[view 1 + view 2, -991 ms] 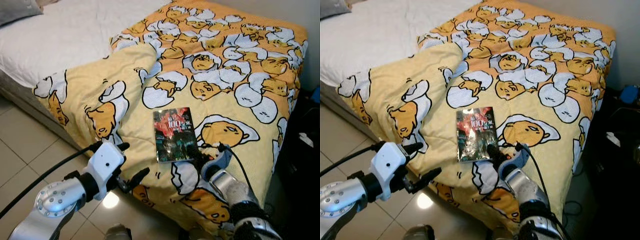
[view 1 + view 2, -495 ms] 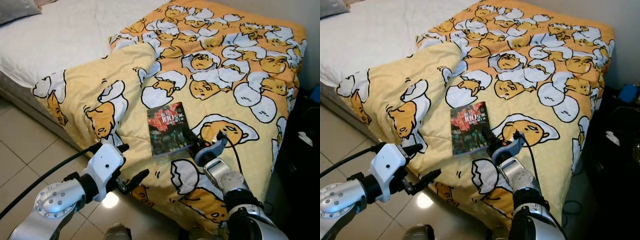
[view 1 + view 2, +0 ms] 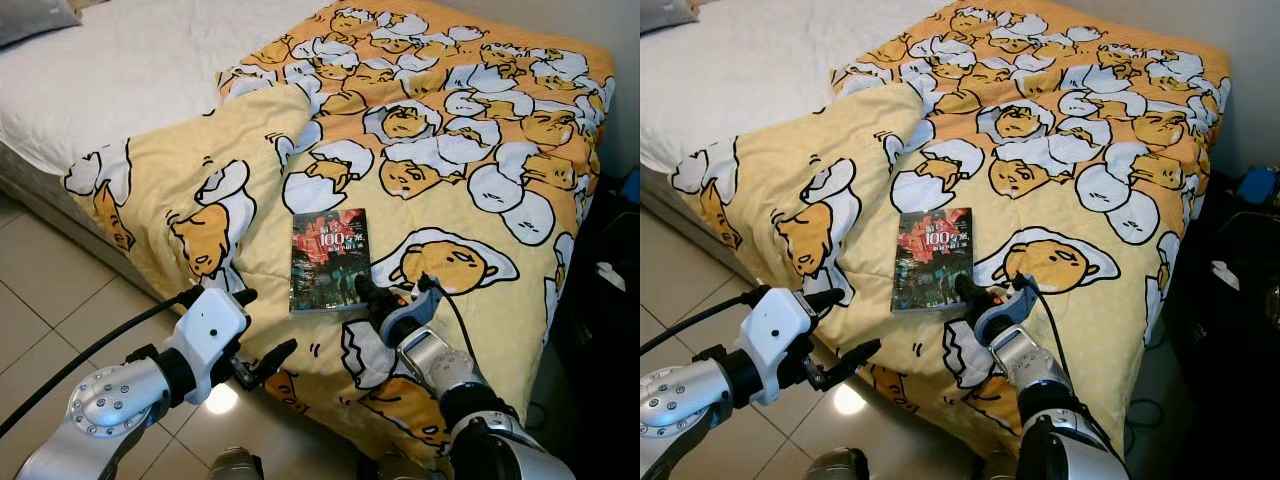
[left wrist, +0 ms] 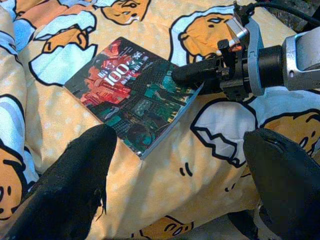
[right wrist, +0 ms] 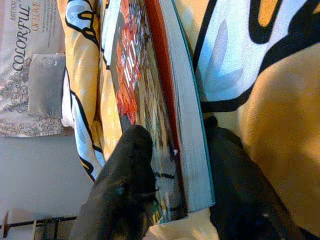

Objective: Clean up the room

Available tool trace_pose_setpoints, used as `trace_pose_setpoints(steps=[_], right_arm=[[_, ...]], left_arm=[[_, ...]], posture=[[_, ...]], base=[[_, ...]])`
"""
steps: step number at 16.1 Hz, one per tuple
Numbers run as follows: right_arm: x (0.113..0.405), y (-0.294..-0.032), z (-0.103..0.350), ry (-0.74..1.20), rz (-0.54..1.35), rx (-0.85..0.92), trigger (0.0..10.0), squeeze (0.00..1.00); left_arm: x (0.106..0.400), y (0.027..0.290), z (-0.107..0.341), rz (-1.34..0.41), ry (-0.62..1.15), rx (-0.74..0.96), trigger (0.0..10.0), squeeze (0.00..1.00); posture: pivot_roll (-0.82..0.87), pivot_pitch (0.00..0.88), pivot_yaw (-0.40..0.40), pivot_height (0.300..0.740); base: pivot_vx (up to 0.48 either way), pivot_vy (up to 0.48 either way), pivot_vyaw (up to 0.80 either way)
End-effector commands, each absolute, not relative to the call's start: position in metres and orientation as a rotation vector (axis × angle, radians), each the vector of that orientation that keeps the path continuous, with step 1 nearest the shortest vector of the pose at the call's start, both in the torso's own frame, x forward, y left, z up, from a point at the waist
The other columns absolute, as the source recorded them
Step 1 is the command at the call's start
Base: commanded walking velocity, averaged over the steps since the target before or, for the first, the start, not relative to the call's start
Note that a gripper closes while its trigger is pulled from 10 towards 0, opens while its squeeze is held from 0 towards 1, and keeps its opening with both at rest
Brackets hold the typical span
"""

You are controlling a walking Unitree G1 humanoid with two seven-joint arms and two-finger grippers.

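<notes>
Lying flat on the bed's yellow cartoon-egg duvet (image 3: pixel 470 150) is a paperback book (image 3: pixel 330 260), its glossy cover dark with red at the far end, teal and green toward the near end, and a white "100" among printed characters. It sits near the duvet's front edge, cover up, its long side running roughly from 6 to 12 o'clock in the head views.

At the book's near right corner, about 5 o'clock from its middle, the right tool (image 3: pixel 367 295) is closed on it: the right wrist view has one black finger (image 5: pixel 130 165) pressed on the cover and the other finger under the page block, against the duvet. The pale page edge and a red strip run between them. The silver right arm reaches up from 6 o'clock, a black cable looping over its wrist.

The left tool (image 3: pixel 268 328) hangs off the bed's front edge above the tiled floor (image 3: pixel 40 290), at about 7 o'clock from the book and apart from it. Its fingers are spread open, holding nothing; the left wrist view looks between them at the book and the right tool.

A folded-over flap of the duvet rises at 10 o'clock from the book. Beyond it lies the white mattress cover (image 3: pixel 130 70), with a grey pillow (image 3: pixel 30 18) at the far left corner. Dark clutter (image 3: pixel 610 290) sits on the floor at 3 o'clock, beside the bed.
</notes>
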State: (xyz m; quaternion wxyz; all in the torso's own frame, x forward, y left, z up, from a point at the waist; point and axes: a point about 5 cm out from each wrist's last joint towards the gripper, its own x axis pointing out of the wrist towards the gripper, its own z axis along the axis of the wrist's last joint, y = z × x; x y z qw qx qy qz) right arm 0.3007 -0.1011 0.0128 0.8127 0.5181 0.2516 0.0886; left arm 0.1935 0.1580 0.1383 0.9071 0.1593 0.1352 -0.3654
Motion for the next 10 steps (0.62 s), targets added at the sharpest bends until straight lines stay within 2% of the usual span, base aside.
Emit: trace_pose_setpoints(steps=[1, 10], right_arm=[[0.3056, -0.0996, 0.0168, 0.531, 0.190, 1.092, 0.0, 0.00], [0.3138, -0.0973, 0.0229, 0.514, 0.191, 1.084, 0.0, 0.00]], left_arm=[[0.1923, 0.1594, 0.1388, -0.757, 0.279, 0.342, 10.0, 0.48], [0.1960, 0.1630, 0.1373, -0.751, 0.280, 0.349, 10.0, 0.48]], posture=[[0.18, 0.123, -0.022, 0.740], [0.18, 0.068, -0.025, 0.740]], base=[[0.000, 0.000, 0.00], [0.000, 0.000, 0.00]])
